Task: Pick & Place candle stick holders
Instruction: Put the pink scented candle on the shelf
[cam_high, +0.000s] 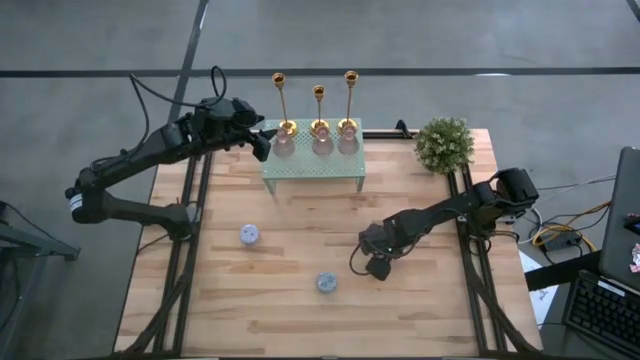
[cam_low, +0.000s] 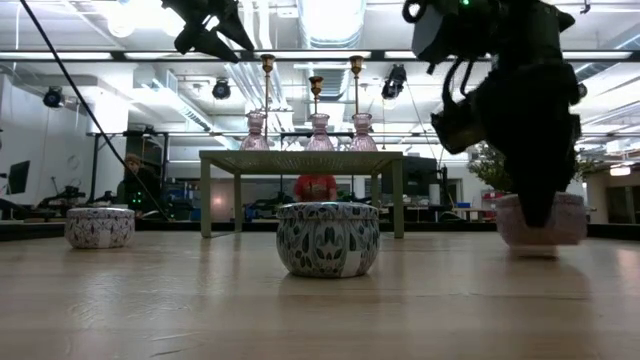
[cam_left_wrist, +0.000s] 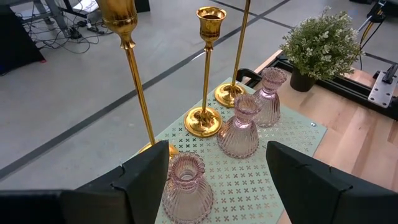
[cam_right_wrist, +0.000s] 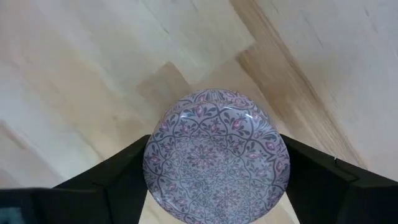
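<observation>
Three gold holders (cam_high: 318, 105) stand upright along the shelf's (cam_high: 312, 168) far edge. The left end effector (cam_high: 262, 140), fingers apart and empty, hovers beside the leftmost; the right end effector (cam_high: 368, 266) straddles a tin (cam_right_wrist: 216, 155).

A wooden counter (cam_high: 300, 320) carries a pale green perforated stand (cam_high: 312, 170) at its far edge. Three pink ribbed glass vases (cam_high: 321, 143) stand in a row on the stand. A small potted plant (cam_high: 444, 144) sits at the counter's far right corner. Patterned round tins (cam_high: 327, 283) lie on the boards, one (cam_high: 250, 235) farther left, well apart. Beyond, a person in red (cam_low: 315, 187) shows under the stand.
</observation>
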